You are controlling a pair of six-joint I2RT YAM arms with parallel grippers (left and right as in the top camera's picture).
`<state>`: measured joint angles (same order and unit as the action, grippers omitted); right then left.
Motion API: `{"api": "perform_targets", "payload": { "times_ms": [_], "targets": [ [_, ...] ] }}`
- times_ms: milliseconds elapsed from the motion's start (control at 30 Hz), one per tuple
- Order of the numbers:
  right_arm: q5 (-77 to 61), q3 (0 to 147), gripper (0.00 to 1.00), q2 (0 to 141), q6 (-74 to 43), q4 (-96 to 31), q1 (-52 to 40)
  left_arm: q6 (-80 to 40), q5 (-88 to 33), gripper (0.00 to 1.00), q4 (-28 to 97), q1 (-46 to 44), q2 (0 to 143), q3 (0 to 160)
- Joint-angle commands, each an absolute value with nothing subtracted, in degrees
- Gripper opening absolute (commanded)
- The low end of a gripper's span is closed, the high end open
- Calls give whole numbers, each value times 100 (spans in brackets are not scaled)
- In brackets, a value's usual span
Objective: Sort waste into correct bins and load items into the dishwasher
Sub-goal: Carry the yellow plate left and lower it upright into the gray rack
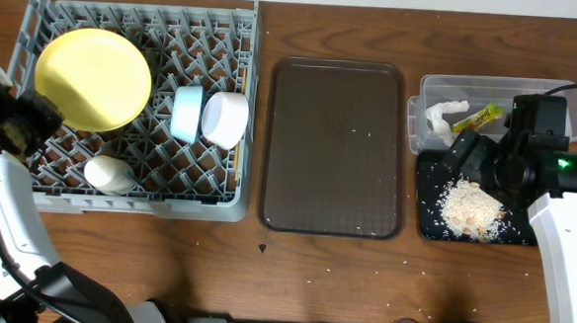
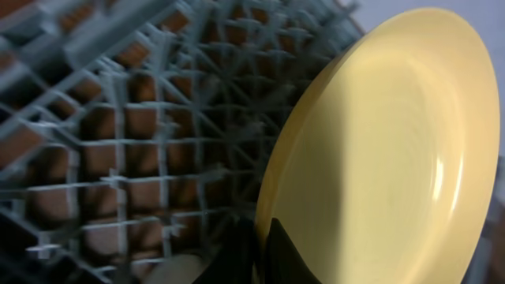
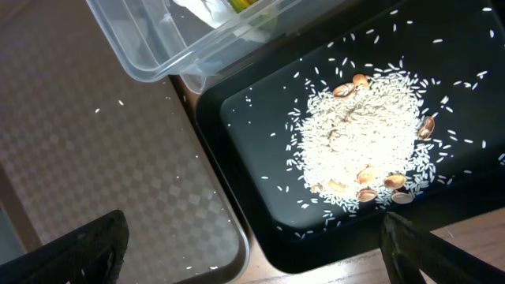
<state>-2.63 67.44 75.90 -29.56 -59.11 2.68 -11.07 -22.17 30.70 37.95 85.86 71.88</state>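
Observation:
The pale yellow plate (image 1: 93, 77) is face-up over the grey dish rack (image 1: 138, 205). My left gripper (image 1: 36, 112) is shut on its rim; in the left wrist view the fingers (image 2: 264, 252) pinch the plate (image 2: 394, 142) over the rack lattice (image 2: 118, 142). The light blue bowl (image 1: 186, 114), white bowl (image 1: 225, 119) and white cup (image 1: 110, 175) sit in the rack. My right gripper (image 1: 472, 156) is open and empty (image 3: 252, 252) above the black tray (image 1: 427, 203), which holds the food scraps (image 1: 471, 209) (image 3: 363, 142). The clear tub (image 1: 431, 90) holds the tissue (image 1: 441, 115) and the wrapper (image 1: 477, 116).
The dark brown serving tray (image 1: 335, 144) lies between the rack and the bins, with a few stray grains on it; its corner shows in the right wrist view (image 3: 118, 158). Grains are scattered on the wooden table in front of the trays.

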Motion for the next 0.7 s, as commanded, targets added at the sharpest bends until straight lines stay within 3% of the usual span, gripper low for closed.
{"api": "perform_targets", "payload": {
  "times_ms": [0,233,533,667],
  "targets": [
    [-193,6775,99,7516,-2954,-5920,270,-899,-1015,7,3015,3562,8552,7238],
    [-193,6775,99,7516,-2954,-5920,270,-469,-86,8,2976,2842,8560,7236],
    [-193,6775,99,7516,-2954,-5920,270,-429,2377,7,2886,1774,8589,7236],
    [-193,6775,99,7516,-2954,-5918,270,-427,2558,7,2867,1662,8589,7236]
  ]
}}
